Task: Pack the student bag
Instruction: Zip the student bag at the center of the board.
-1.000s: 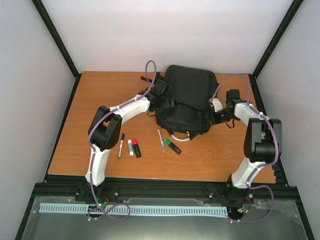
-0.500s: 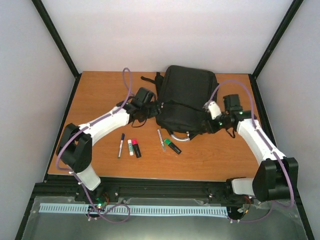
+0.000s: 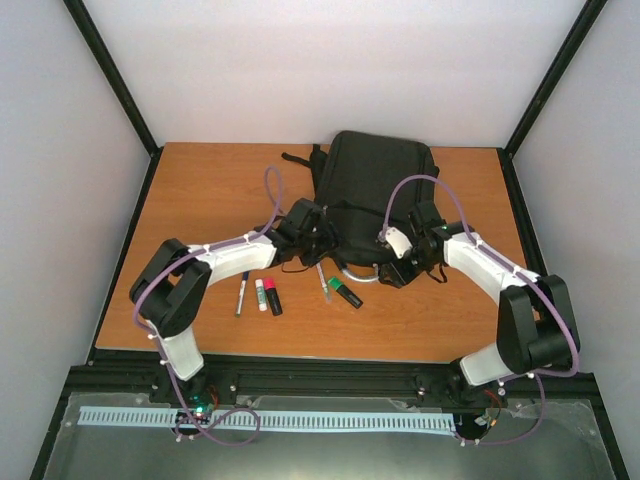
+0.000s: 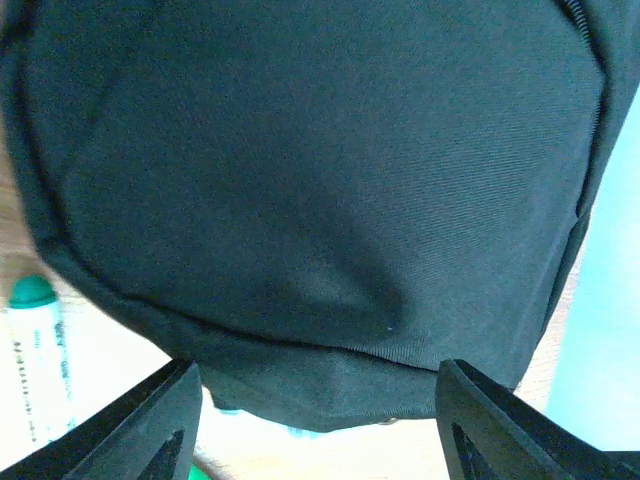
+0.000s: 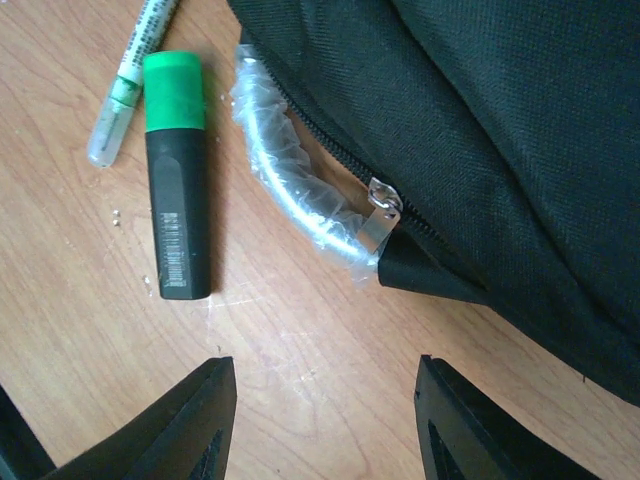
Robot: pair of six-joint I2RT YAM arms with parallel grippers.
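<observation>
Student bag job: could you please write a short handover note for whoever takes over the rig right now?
Left gripper: open, empty, at the student bag, near left side.
Right gripper: open, empty, above the table beside the zip pull.
Done: nothing packed; the zip looks shut where visible.
To do: unzip, then load the green highlighter and pens lying in front.

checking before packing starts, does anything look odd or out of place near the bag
Only the student bag's handle loop: it is wrapped in crinkled clear plastic, like packaging left on. The zip pull sits beside it. The green-capped marker lies flat on the table nearby.
</observation>
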